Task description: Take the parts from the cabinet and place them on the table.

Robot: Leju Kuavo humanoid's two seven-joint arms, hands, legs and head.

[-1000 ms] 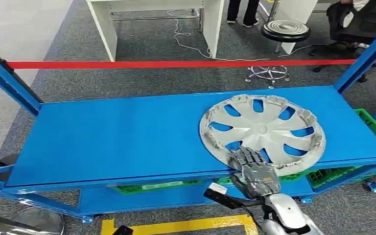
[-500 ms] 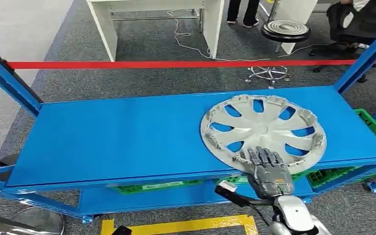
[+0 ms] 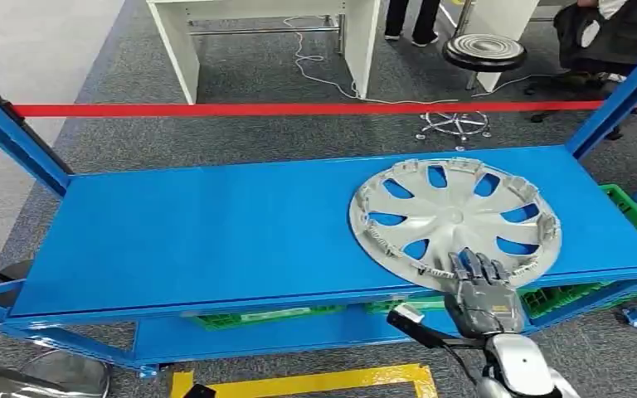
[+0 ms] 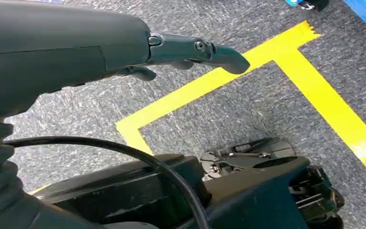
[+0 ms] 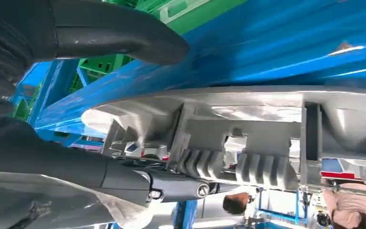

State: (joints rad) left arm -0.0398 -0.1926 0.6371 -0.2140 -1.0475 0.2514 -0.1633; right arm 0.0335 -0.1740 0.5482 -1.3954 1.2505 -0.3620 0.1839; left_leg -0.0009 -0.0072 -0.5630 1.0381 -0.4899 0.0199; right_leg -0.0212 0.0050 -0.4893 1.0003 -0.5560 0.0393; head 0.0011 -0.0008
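A silver hubcap (image 3: 456, 220) lies flat on the right half of the blue shelf top (image 3: 199, 232), its near rim reaching the front edge. My right hand (image 3: 481, 294) grips that near rim from the front. In the right wrist view the hubcap's ribbed rim (image 5: 248, 124) sits between the thumb (image 5: 124, 40) on one side and the dark fingers (image 5: 171, 183) on the other. My left hand (image 4: 76, 52) hangs over the carpet with its fingers stretched out and holds nothing.
Green crates (image 3: 630, 211) sit on the lower shelf and at the right end. Blue uprights (image 3: 17, 137) frame the rack. Beyond a red tape line (image 3: 299, 109) stand a white desk (image 3: 265, 33), a stool (image 3: 483, 51) and a seated person (image 3: 597, 33). Yellow floor tape (image 4: 324, 100) crosses the carpet.
My right hand has slid to the right along the shelf's front edge, and the hubcap has shifted right with it. The left arm still hangs.
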